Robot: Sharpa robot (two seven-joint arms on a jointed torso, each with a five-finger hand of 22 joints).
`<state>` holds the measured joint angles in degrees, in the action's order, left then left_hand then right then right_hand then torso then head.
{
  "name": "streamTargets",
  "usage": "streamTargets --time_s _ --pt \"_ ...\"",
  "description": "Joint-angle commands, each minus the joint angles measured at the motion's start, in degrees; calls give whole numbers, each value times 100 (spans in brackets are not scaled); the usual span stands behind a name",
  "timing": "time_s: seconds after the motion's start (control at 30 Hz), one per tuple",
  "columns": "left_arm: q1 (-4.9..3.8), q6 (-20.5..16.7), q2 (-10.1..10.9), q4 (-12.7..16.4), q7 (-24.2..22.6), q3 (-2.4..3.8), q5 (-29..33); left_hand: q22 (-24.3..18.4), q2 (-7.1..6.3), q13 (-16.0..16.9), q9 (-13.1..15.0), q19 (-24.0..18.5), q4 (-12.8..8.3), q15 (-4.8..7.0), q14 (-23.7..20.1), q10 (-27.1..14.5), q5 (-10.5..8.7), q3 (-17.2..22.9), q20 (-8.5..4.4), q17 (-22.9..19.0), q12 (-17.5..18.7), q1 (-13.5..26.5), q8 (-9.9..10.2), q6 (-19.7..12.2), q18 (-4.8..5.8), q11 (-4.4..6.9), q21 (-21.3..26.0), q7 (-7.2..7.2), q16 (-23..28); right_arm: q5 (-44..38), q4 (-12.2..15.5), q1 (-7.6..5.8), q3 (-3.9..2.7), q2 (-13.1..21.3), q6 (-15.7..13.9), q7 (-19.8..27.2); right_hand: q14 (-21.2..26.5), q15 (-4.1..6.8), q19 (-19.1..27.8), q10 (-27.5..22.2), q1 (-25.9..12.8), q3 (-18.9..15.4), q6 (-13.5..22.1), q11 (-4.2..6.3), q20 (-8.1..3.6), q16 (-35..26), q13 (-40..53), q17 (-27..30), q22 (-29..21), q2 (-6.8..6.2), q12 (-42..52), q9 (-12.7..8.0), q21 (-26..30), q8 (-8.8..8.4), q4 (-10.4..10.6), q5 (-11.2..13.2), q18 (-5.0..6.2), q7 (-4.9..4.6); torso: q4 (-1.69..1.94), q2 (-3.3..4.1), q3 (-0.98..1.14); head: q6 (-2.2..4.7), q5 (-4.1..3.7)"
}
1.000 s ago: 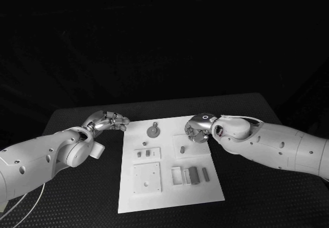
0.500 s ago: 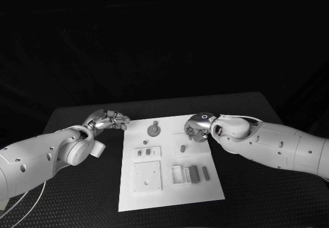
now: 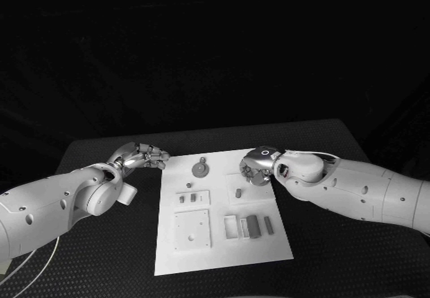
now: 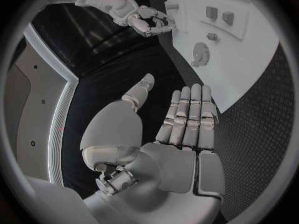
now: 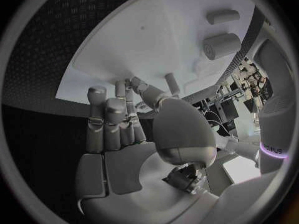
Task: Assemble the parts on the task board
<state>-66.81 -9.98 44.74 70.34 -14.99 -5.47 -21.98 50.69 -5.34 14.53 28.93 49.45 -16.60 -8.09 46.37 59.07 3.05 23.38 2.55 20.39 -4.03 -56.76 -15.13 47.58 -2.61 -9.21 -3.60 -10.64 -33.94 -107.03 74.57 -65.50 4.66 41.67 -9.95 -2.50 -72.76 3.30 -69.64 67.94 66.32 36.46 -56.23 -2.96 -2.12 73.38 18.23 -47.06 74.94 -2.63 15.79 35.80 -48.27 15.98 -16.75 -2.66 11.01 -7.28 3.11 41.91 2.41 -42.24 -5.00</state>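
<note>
**Over the board's far edge: both robot hands empty, parts lying on the plate**

On the black bench lies the white task board, running lengthwise away from me, with its small grey parts spread over it. Nearest the far end sits a round disc part with a small tab on top. Below that is a tiny peg, then a raised square with two short blocks on it, and a larger square plate closer to me. On the other half of the board I see a single short piece on its own raised square, and nearer to me white open trays and two grey cylinders lying side by side.

My left robot hand hangs over the bench just beside the board's far left corner, not touching it. From the left wrist camera its fingers lie straight and close together, the thumb set apart, and nothing is in it.

My right robot hand hovers over the board's far right part, close above the plate. From the right wrist camera its fingers are partly curled toward the white surface, thumb beside them, holding nothing that I can see; whether the fingertips touch the board I cannot tell.
</note>
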Motion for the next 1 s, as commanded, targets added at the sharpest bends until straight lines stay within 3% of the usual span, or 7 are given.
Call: streamTargets --time_s 0.03,0.6,0.83,1.0 --pt "-4 69 -13 10 -27 5 41 -10 46 -7 -4 -13 6 -43 7 -15 -18 -38 24 11 8 2 -35 -51 -38 -35 -22 -2 29 -294 -21 111 72 -18 254 -123 19 84 -52 380 76 22 -63 79 0 -25 6 -10 103 -10 22 5 -42 31 2 -10 399 5 -1 0 5 -9 -2" --pt "-4 72 -27 4 -3 5 41 -26 46 -19 -7 -11 7 -44 14 -22 -18 -56 27 31 9 -15 -33 -62 -42 -39 -24 -10 44 -612 5 149 89 -58 102 -262 -8 141 -88 529 140 9 -214 137 17 -40 77 -49 105 -51 30 15 -68 89 4 -10 399 57 1 0 3 -6 -53" --pt "-4 67 -27 -8 -1 5 41 -32 49 -23 -8 -10 9 -44 18 -24 -18 -62 28 39 9 -18 -33 -64 -43 -40 -25 -13 49 -645 80 149 88 -25 -101 -310 -23 165 -112 593 133 -9 -271 161 21 -31 110 -73 105 -69 37 40 -82 122 4 -10 399 79 1 0 5 -10 -54" --pt "-4 66 -32 -19 -4 5 41 -37 51 -26 -9 -9 10 -44 20 -26 -18 -66 29 44 9 -19 -33 -67 -43 -41 -25 -16 52 -658 144 149 87 18 -445 -343 -29 181 -127 629 130 -20 -294 177 18 -26 132 -89 105 -88 40 61 -91 141 3 -10 399 90 0 0 5 -8 -52"
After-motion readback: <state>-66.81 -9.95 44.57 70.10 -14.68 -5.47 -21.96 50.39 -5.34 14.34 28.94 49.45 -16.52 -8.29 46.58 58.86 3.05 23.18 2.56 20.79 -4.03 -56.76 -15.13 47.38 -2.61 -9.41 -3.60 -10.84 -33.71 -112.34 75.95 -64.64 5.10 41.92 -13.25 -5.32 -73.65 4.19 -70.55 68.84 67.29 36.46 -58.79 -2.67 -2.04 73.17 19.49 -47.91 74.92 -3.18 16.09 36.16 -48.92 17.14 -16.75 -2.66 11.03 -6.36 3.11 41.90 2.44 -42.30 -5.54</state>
